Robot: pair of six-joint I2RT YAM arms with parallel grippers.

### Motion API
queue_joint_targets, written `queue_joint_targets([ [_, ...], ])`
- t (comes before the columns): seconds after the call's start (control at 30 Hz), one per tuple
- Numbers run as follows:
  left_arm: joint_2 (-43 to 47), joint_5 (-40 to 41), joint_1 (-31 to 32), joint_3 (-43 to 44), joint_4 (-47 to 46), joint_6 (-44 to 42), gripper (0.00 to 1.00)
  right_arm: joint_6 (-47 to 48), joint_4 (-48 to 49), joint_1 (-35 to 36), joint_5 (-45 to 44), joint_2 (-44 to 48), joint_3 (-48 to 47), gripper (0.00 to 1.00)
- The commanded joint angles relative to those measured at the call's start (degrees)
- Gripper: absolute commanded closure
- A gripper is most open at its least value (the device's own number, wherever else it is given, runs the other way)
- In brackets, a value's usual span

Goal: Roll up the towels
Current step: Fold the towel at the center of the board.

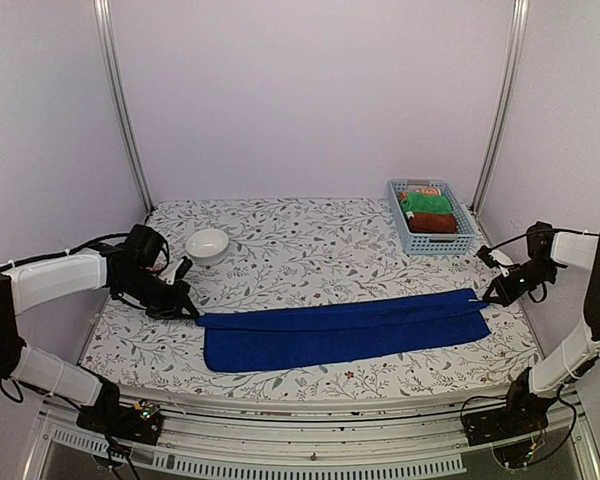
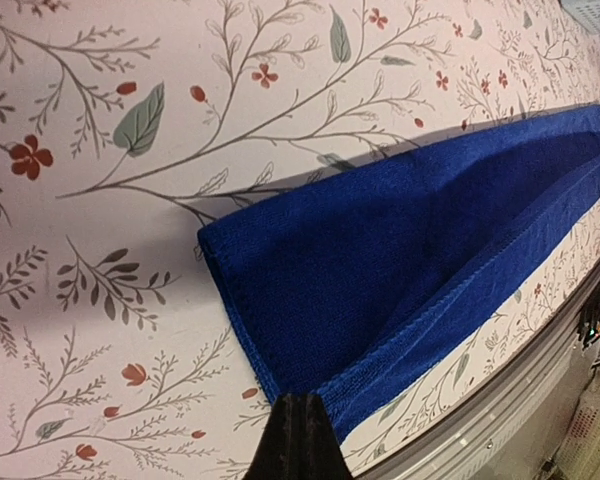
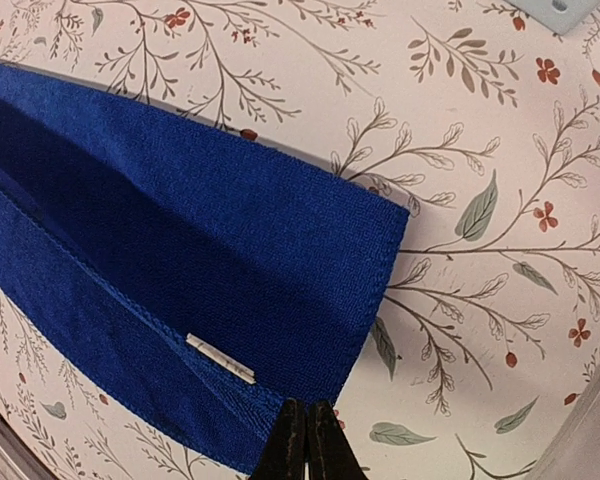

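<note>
Two pincers, each closed to a thin seam, pinch opposite short ends of the blue towel (image 1: 345,330). The left pincer (image 1: 187,308) grips its hemmed upper fold. The right pincer (image 1: 486,297) grips the edge beside a small white tag (image 3: 220,357). This soft terry band spans between them on the floral-print table (image 1: 280,250). The brick-red towel (image 1: 432,224) lies in a slatted basket (image 1: 442,244) beyond the right pincer.
</note>
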State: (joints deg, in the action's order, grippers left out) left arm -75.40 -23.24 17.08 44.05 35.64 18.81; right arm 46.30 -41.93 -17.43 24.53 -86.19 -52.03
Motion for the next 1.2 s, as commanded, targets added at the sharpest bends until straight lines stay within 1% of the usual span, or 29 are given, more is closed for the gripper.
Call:
queue_joint_targets([
  [0.0, 0.8, -1.8, 0.5, -1.4, 2.0, 1.8, 1.0, 1.6, 0.8, -0.6, -0.4, 2.3, 1.8, 0.97],
  [0.23, -0.1, -0.7, 2.2, -1.4, 4.9, 2.6, 1.0, 3.0, 0.5, -1.2, -3.2, 4.3, 4.6, 0.98],
  [0.4, 0.1, -0.8, 2.8, -1.2, 6.5, 2.7, 1.0, 3.7, 0.7, -2.9, -4.2, 4.2, 4.7, 0.98],
  [0.53, 1.1, -1.6, 3.3, -1.6, 7.4, 2.7, 1.0, 3.6, 0.6, -4.3, -4.2, 3.6, 4.2, 0.97],
  [0.7, 1.0, -2.2, 4.3, -1.9, 8.4, 2.7, 1.0, 5.0, 0.6, -4.3, -3.6, 3.6, 5.4, 0.97],
  [0.97, -2.0, 0.0, 7.6, -1.5, 10.0, 3.3, 1.0, 6.6, 1.3, -4.4, -4.1, 2.1, 7.7, 0.97],
  [1.17, -3.8, 1.9, 8.8, -1.2, 10.7, 3.9, 1.0, 8.0, 2.6, -4.3, -4.5, 1.9, 10.2, 0.97],
])
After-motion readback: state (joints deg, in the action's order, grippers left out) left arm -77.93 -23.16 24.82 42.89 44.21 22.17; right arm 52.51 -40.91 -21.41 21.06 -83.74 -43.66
